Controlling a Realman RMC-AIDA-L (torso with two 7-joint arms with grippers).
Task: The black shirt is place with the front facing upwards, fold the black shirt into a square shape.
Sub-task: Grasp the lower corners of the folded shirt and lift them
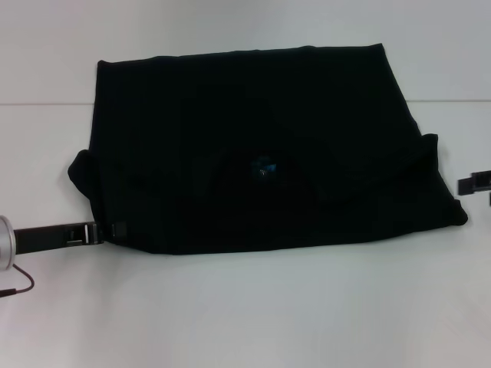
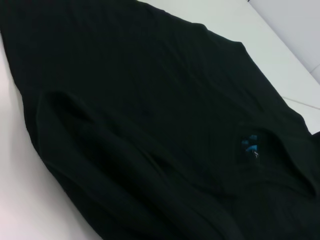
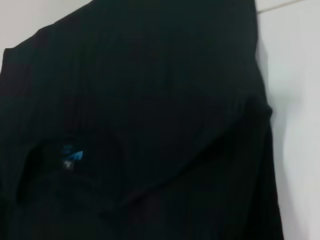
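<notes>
- Black shirt (image 1: 253, 146) lies flat on white table (image 1: 245, 314), centre of scene, spread wide left to right; far bigger than either gripper.
- Shirt looks partly folded: far edge straight, near part shows overlapping layers w/ a curved fold line running across near the middle.
- Small blue neck label (image 1: 265, 168) sits roughly mid-shirt, a bit toward the near side; also seen in left wrist view (image 2: 250, 144) and right wrist view (image 3: 70, 156).
- No chest lettering visible on the exposed cloth.
- Sleeve bulges out at left near corner (image 1: 80, 172); right near corner tapers to a point (image 1: 453, 215).
- Left gripper (image 1: 103, 231) low at the table, at shirt's left near edge, touching or just at the hem. Fingers look close together, w/ a small gap showing; can't tell if cloth is pinched between them.
- Right gripper (image 1: 476, 184) only just in view at right edge of scene, beside shirt's right side but apart from the cloth; how far its fingers are spread can't be made out.
- Table seam line runs left-right behind the shirt (image 1: 46, 103).
</notes>
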